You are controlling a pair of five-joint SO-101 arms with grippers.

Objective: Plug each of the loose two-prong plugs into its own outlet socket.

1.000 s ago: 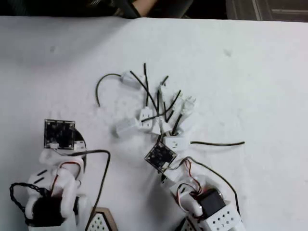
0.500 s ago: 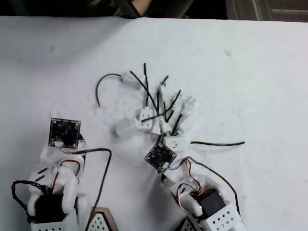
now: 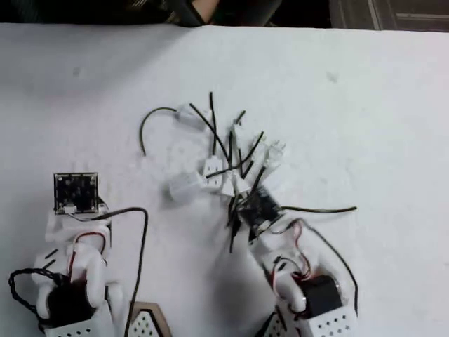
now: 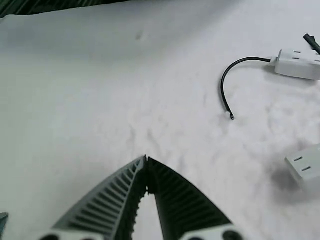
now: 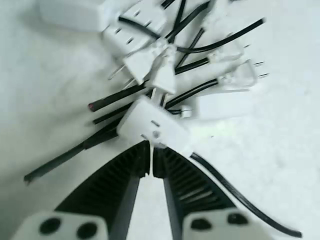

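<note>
Several white two-prong plugs and outlet sockets with short black cords lie tangled in a pile (image 3: 228,165) at the table's middle. My right gripper (image 5: 151,150) is shut, its tips against the near edge of a white outlet socket (image 5: 155,127). Beyond that socket lie a plug (image 5: 145,60) with bare prongs and another plug (image 5: 239,75). Out on bare tabletop, my left gripper (image 4: 146,162) is shut with nothing in it. Off to its side are a socket with a curled cord (image 4: 299,63) and a second socket (image 4: 306,166). The left arm (image 3: 76,193) stands left of the pile.
A loose black cord (image 3: 319,209) runs right from the pile beside the right arm (image 3: 258,206). A separate socket (image 3: 184,186) sits at the pile's left edge. A brown perforated object (image 3: 144,323) sits at the front edge between the arms. White tabletop (image 3: 365,105) spreads around.
The right arm has swung forward and right, so its wrist now covers the socket at the pile's near edge. The left arm's wrist drifted right, then back left.
</note>
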